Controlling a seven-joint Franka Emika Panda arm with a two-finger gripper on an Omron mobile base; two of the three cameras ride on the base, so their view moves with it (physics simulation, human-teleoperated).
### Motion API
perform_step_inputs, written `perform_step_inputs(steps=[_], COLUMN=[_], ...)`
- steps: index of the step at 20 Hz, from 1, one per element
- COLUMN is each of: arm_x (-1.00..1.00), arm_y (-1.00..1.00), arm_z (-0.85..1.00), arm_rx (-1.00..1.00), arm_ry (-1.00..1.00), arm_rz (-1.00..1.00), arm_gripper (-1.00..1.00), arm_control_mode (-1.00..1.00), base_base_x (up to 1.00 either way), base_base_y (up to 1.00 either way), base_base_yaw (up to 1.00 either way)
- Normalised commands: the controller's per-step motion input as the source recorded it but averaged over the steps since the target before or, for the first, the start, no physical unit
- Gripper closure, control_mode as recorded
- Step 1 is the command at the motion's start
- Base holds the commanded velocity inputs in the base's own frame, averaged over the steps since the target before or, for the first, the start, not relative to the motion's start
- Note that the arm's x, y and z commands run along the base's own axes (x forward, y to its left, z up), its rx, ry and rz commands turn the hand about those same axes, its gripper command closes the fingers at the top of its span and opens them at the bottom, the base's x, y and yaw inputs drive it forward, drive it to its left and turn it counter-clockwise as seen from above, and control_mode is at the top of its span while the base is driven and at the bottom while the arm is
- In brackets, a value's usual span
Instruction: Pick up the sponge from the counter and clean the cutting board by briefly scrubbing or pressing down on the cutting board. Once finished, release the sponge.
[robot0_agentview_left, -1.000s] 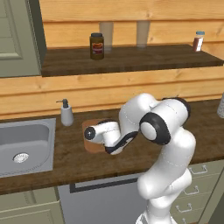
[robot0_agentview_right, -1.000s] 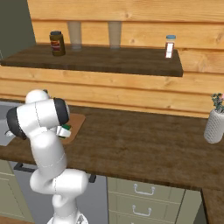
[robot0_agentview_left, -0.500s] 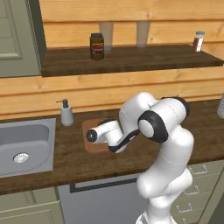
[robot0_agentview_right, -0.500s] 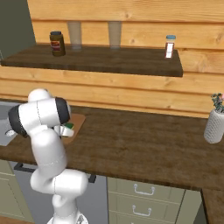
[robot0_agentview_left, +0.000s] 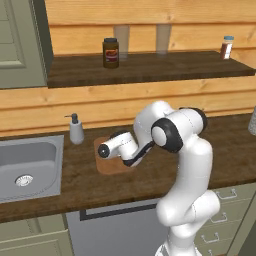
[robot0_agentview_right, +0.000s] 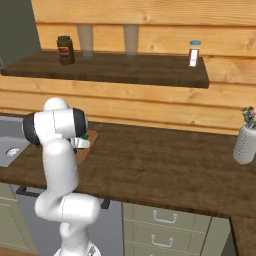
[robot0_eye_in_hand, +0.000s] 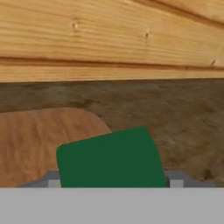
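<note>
Half the job looks done, as far as I can judge: the sponge (robot0_eye_in_hand: 111, 158) is off the counter (robot0_agentview_left: 90, 182) and sits between my fingers, its green face filling the lower middle of the hand view. My gripper (robot0_eye_in_hand: 113, 183) appears closed against its two sides, though only grey stubs of my fingers show at the bottom edge, so I cannot swear to how tight the hold is. The cutting board (robot0_eye_in_hand: 41, 142) lies at the lower left of that view, partly under the sponge. In the left base view my hand hangs over the board at frame centre, right of the soap bottle (robot0_agentview_left: 76, 130) and sink (robot0_agentview_left: 30, 167). Whether sponge touches wood I cannot tell. Pressing or scrubbing, then letting go, remains.
</note>
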Motion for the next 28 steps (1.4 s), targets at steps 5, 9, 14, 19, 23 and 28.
perform_step_inputs(steps=[5, 9, 14, 19, 23, 28], arm_x=[0.47, 0.42, 0.47, 0.21, -0.01, -0.50], arm_y=[-0.40, -0.54, -0.47, -0.46, -0.44, -0.85], arm_z=[-0.98, -0.95, -0.77, -0.84, -0.91, -0.70], arm_rx=[-0.02, 0.00, 0.00, 0.01, 0.01, 0.03], arm_ry=[-0.23, -0.32, -0.32, -0.27, -0.13, 0.05], arm_rz=[-0.02, 0.00, 0.00, 0.00, -0.04, -0.11], arm_gripper=[1.00, 1.00, 1.00, 1.00, 1.00, 1.00], arm_control_mode=[-1.00, -1.00, -1.00, -1.00, -1.00, -1.00], base_base_x=[0.00, 0.00, 0.00, 0.00, 0.00, 0.00], base_base_y=[0.00, 0.00, 0.00, 0.00, 0.00, 0.00], base_base_yaw=[0.00, 0.00, 0.00, 0.00, 0.00, 0.00])
